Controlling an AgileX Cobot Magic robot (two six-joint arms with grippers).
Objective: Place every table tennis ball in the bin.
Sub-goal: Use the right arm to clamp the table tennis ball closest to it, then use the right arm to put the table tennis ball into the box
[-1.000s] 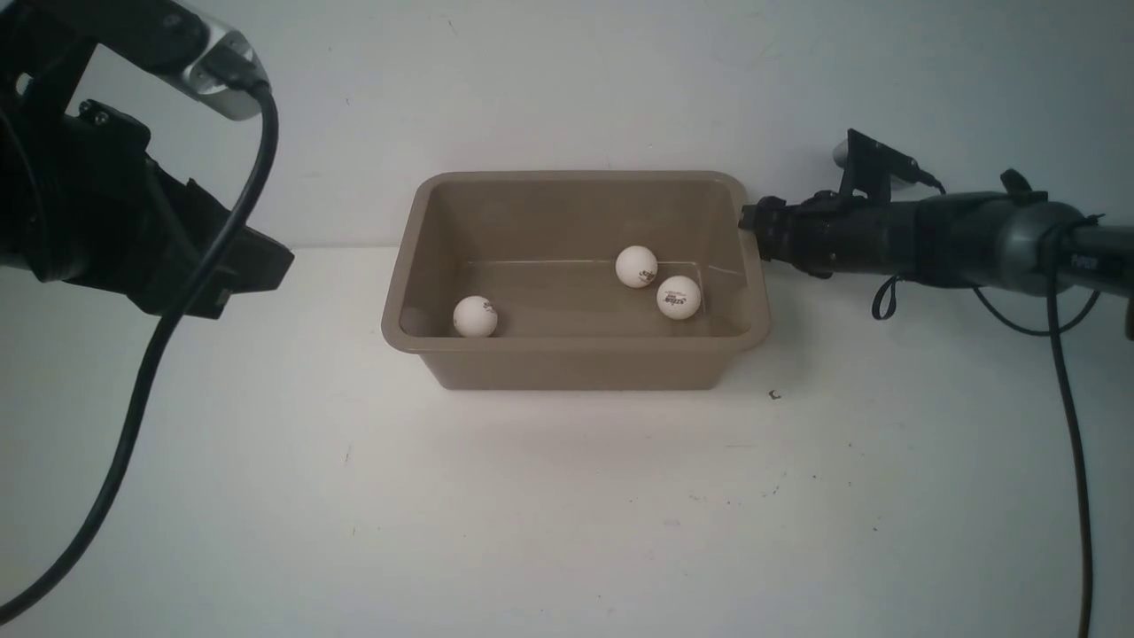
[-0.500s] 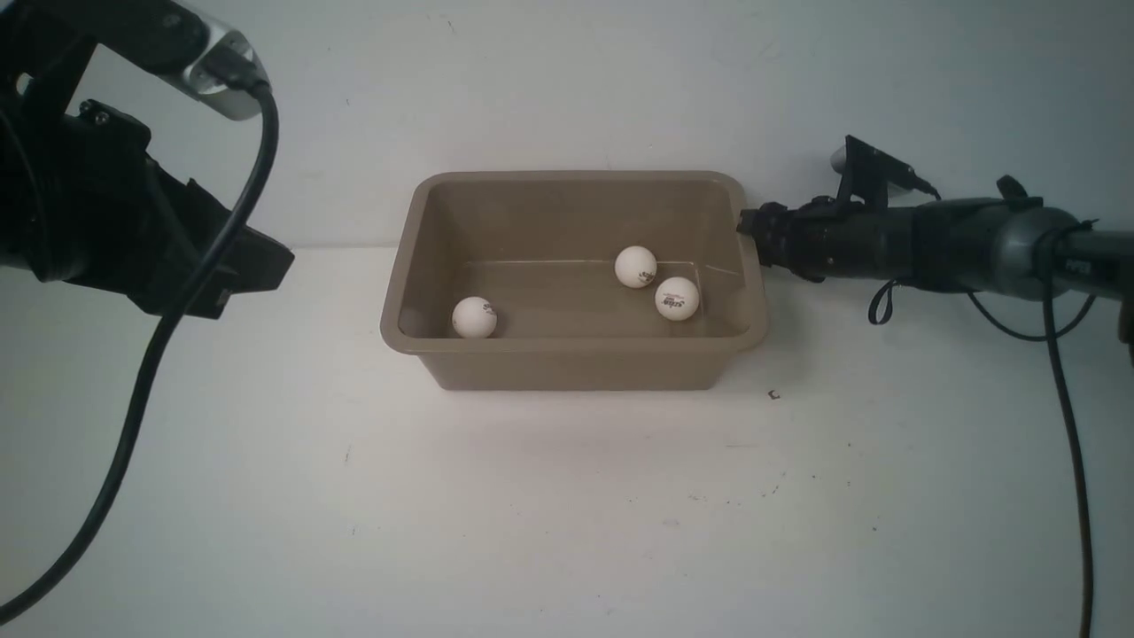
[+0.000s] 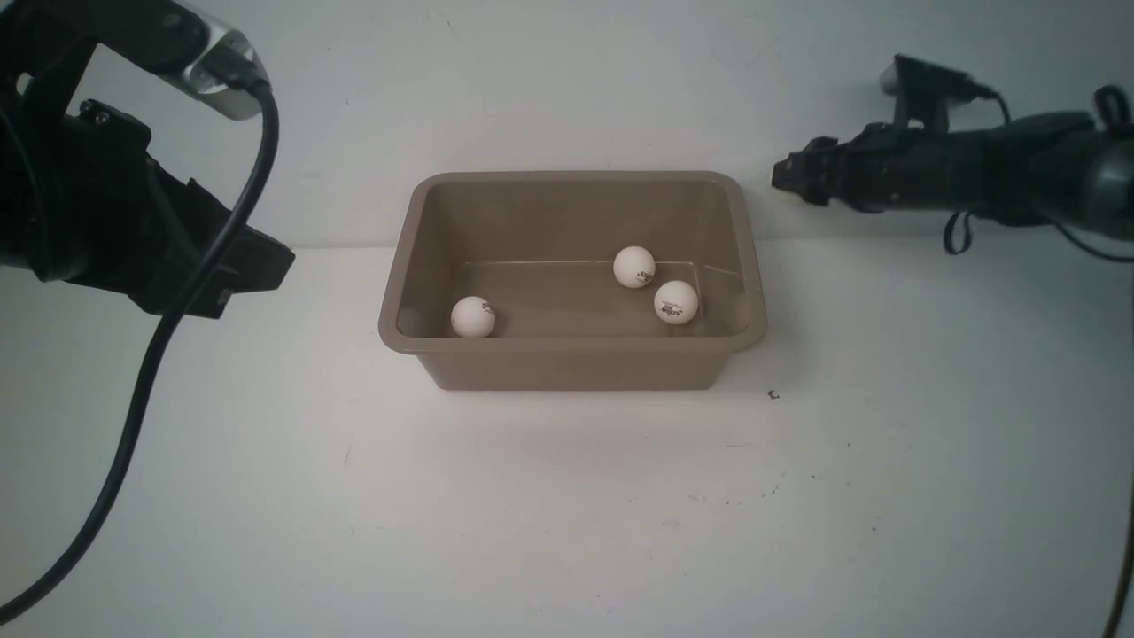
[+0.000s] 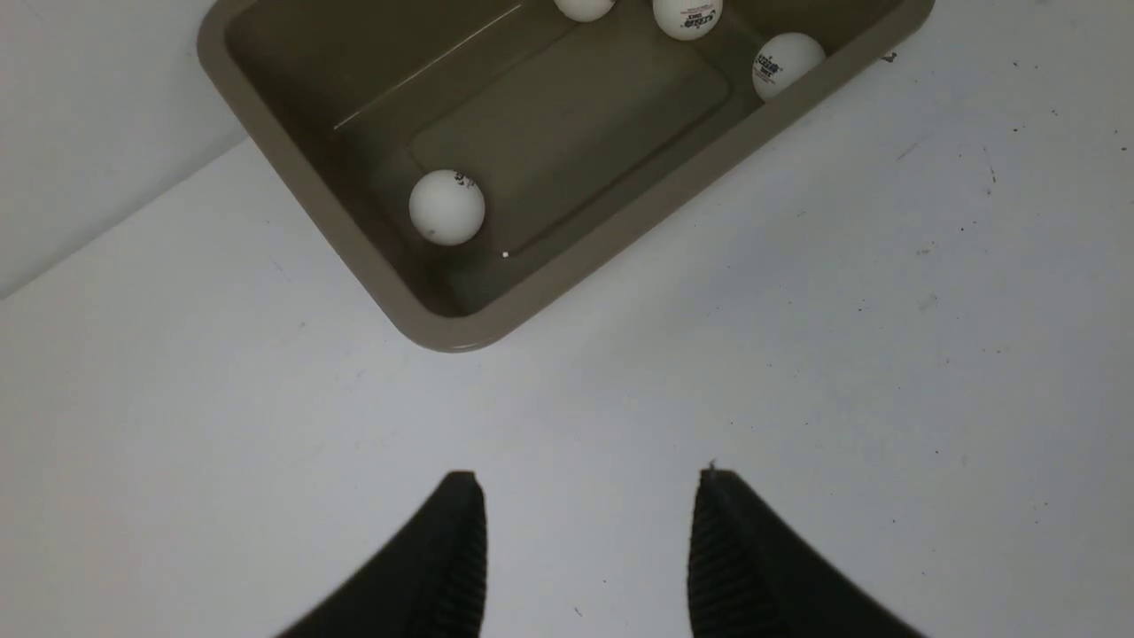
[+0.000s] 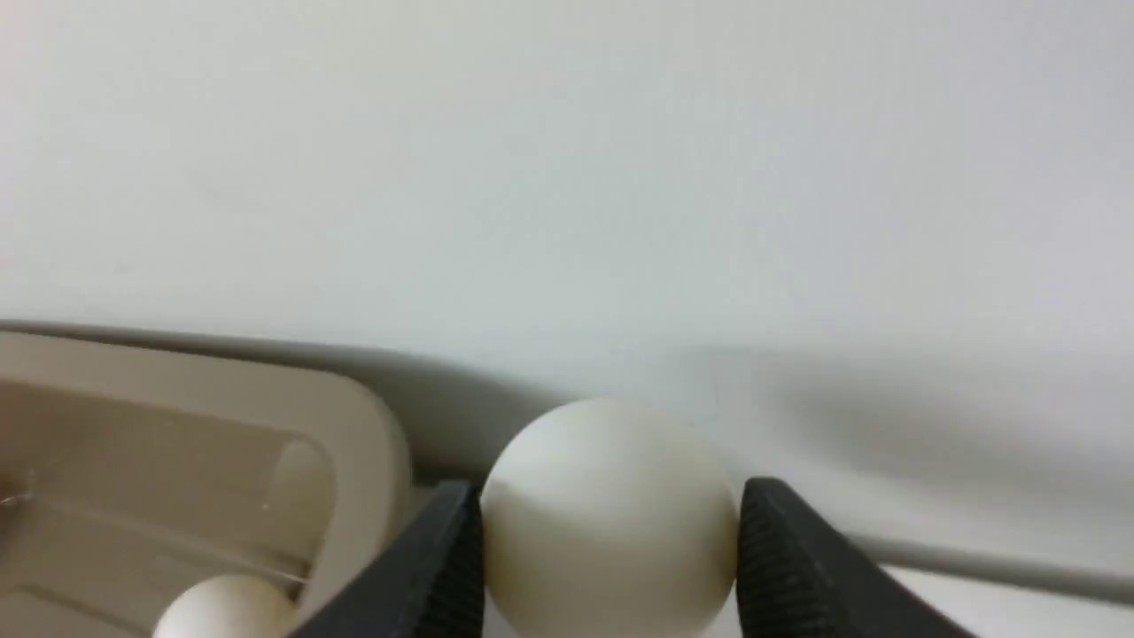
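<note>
The taupe bin (image 3: 403,292) stands mid-table, against the back wall. Three white table tennis balls lie in it in the front view: one at the left (image 3: 472,317) and two at the right (image 3: 634,267) (image 3: 676,302). The left wrist view shows the bin (image 4: 292,168) with several balls, one (image 4: 784,62) against the near wall. My right gripper (image 3: 784,177) hovers above and to the right of the bin's right rim. In the right wrist view it (image 5: 611,492) is shut on a ball (image 5: 611,532). My left gripper (image 4: 585,483) (image 3: 261,261) is open and empty, left of the bin.
The left arm's thick black cable (image 3: 151,354) hangs down over the table at the left. The right arm (image 3: 974,164) reaches in from the right edge. A small dark speck (image 3: 773,395) lies on the table by the bin's front right corner. The wall stands right behind the bin.
My right gripper has risen and drawn back to the right from the bin's right rim. The bin and its balls shifted very slightly left. The left arm has not moved.
</note>
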